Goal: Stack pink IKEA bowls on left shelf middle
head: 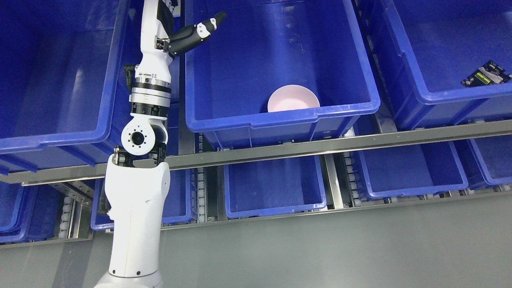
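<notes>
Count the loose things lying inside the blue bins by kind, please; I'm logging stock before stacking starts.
Round pink plastic bowl, middle bin: 1
Flat black packet with a green and white label, right bin: 1
Total: 2

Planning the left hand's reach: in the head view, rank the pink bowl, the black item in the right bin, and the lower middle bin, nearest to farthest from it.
From the left hand, at top left:
1. Pink bowl, middle bin's front.
2. Lower middle bin, shelf below.
3. Black item, far right bin.
</notes>
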Motion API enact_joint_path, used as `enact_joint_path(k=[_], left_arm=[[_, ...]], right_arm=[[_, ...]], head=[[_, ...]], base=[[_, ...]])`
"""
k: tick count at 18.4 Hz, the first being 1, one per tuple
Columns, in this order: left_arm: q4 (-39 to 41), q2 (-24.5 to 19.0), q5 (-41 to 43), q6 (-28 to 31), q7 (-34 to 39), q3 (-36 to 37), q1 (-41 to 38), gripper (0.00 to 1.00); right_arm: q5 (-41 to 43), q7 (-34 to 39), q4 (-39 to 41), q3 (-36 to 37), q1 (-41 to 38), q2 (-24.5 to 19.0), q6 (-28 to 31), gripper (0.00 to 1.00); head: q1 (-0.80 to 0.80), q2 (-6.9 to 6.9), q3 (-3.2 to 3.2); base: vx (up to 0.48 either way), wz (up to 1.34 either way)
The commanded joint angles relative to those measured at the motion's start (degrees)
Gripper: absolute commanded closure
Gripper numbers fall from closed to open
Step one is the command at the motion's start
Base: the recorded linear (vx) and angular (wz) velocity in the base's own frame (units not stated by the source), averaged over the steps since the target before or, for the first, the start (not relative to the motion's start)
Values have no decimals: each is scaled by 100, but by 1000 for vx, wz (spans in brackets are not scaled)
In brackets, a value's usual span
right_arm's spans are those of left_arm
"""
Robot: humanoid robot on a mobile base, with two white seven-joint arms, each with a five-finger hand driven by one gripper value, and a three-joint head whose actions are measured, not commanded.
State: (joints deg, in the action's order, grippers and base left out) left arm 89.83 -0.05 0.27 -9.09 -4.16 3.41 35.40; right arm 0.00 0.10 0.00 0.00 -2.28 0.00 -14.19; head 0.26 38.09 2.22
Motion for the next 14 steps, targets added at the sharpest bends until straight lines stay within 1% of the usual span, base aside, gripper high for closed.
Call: enact_joint_path(k=[1, 7, 14], left_arm=[[553, -95, -53, 57, -6, 213, -191, 0], [553, -95, -62, 39, -6, 319, -393, 0], [553, -95, -71, 4, -6, 609, -763, 0]], right_arm=[[9, -10, 100, 26, -1, 100, 4, 0], [9, -10, 100, 26, -1, 100, 4, 0], [9, -10, 100, 26, -1, 100, 4, 0]], head=[[0, 0, 0], [0, 0, 0], [0, 0, 0]], base=[[-197, -6], [-205, -26], [-105, 162]])
